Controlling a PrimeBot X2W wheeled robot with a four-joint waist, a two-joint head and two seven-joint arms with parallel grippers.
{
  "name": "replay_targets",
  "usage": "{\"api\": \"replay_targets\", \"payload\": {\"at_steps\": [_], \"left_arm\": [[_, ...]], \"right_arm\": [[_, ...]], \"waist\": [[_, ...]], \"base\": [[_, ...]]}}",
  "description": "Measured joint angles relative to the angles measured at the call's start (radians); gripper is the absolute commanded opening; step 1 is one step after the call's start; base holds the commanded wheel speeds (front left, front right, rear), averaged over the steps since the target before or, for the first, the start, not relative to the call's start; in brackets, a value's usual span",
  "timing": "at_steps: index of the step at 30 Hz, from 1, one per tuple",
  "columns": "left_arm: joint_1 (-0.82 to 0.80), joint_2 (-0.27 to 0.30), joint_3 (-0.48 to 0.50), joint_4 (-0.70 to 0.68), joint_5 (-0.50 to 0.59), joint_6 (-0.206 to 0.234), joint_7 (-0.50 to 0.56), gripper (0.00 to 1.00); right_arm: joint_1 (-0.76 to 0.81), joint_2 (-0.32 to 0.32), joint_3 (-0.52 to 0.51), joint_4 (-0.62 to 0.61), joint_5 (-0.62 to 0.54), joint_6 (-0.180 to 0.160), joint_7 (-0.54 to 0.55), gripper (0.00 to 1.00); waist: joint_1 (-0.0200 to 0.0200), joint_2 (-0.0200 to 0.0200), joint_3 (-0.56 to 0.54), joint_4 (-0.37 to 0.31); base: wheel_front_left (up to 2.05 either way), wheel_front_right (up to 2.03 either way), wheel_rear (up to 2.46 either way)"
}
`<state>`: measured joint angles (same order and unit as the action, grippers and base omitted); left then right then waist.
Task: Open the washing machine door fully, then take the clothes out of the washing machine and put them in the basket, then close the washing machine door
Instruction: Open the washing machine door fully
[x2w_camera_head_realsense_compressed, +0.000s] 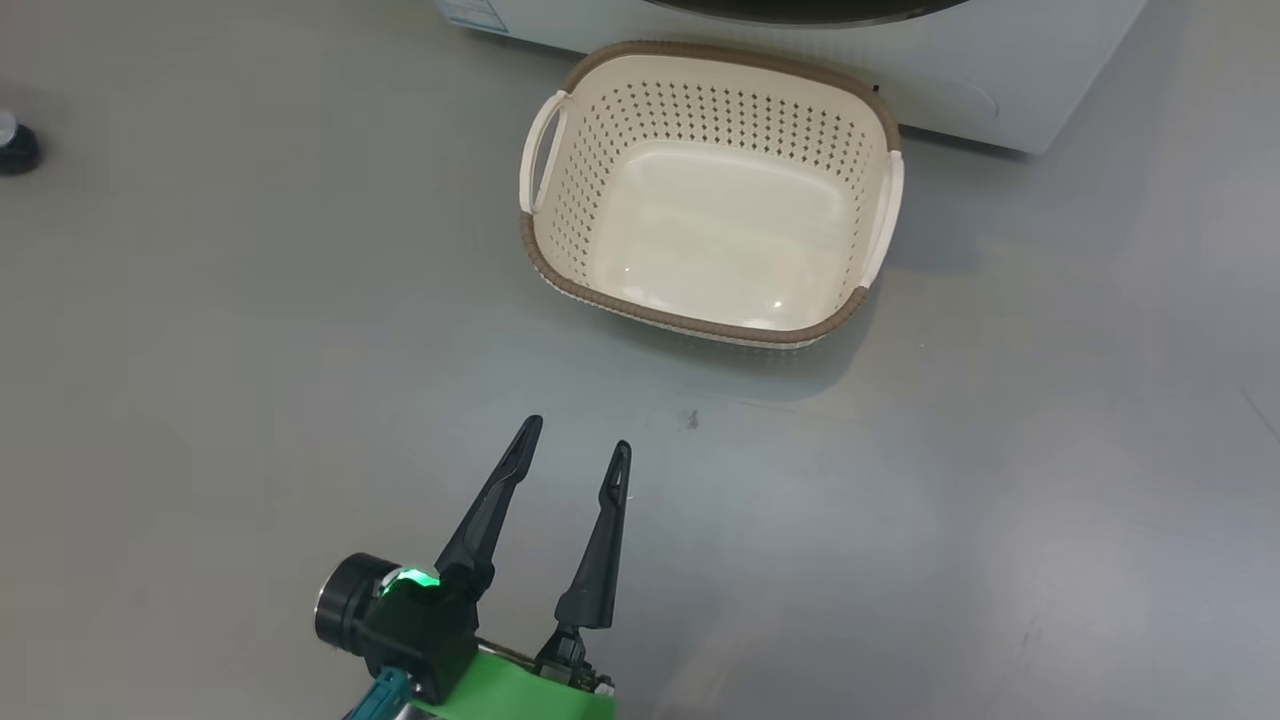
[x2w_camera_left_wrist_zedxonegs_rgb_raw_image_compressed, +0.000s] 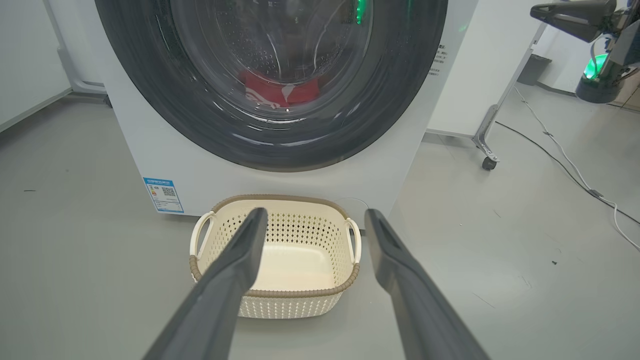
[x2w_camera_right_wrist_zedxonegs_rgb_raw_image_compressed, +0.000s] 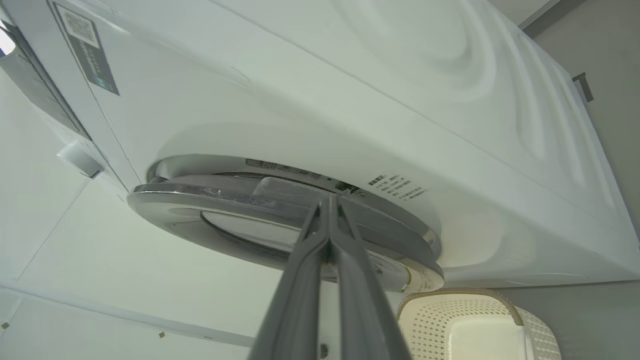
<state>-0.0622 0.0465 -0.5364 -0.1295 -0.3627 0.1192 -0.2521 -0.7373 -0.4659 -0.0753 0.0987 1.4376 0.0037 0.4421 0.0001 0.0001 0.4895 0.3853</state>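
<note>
The white washing machine (x2w_camera_left_wrist_zedxonegs_rgb_raw_image_compressed: 150, 165) stands with its black-rimmed door (x2w_camera_left_wrist_zedxonegs_rgb_raw_image_compressed: 150, 100) against its front. Red clothes (x2w_camera_left_wrist_zedxonegs_rgb_raw_image_compressed: 280, 92) show through the glass. The cream basket (x2w_camera_head_realsense_compressed: 700, 325) sits on the floor just before the machine, with nothing in it; it also appears in the left wrist view as the basket (x2w_camera_left_wrist_zedxonegs_rgb_raw_image_compressed: 295, 294). My left gripper (x2w_camera_head_realsense_compressed: 576, 437) hovers open over the floor short of the basket, fingers pointing at it. My right gripper (x2w_camera_right_wrist_zedxonegs_rgb_raw_image_compressed: 327, 200) is shut, its tips at the edge of the door (x2w_camera_right_wrist_zedxonegs_rgb_raw_image_compressed: 210, 195), by the narrow gap to the washing machine (x2w_camera_right_wrist_zedxonegs_rgb_raw_image_compressed: 400, 75). From the left wrist, the right gripper (x2w_camera_left_wrist_zedxonegs_rgb_raw_image_compressed: 536, 10) is seen high at the right.
A white stand on a caster (x2w_camera_left_wrist_zedxonegs_rgb_raw_image_compressed: 487, 162) is right of the machine, with cables (x2w_camera_left_wrist_zedxonegs_rgb_raw_image_compressed: 565, 160) trailing over the grey floor. A small dark round object (x2w_camera_head_realsense_compressed: 15, 145) sits at the far left. A blue sticker (x2w_camera_left_wrist_zedxonegs_rgb_raw_image_compressed: 164, 194) marks the machine's lower front.
</note>
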Motion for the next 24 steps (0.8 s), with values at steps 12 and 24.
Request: {"api": "replay_targets", "payload": {"at_steps": [12, 24], "left_arm": [[0.000, -0.001, -0.044, -0.028, -0.028, 0.000, 0.000, 1.00], [0.002, -0.002, -0.060, -0.040, -0.038, 0.000, 0.000, 1.00]], "right_arm": [[-0.122, -0.015, 0.000, 0.021, 0.050, -0.088, 0.086, 0.00], [-0.214, -0.034, 0.000, 0.058, 0.077, -0.120, 0.131, 0.00]], "waist": [[-0.0001, 0.0000, 0.059, 0.083], [0.0000, -0.0001, 0.085, 0.148]], "base": [[0.00, 0.00, 0.00], [0.00, 0.00, 0.00]]}}
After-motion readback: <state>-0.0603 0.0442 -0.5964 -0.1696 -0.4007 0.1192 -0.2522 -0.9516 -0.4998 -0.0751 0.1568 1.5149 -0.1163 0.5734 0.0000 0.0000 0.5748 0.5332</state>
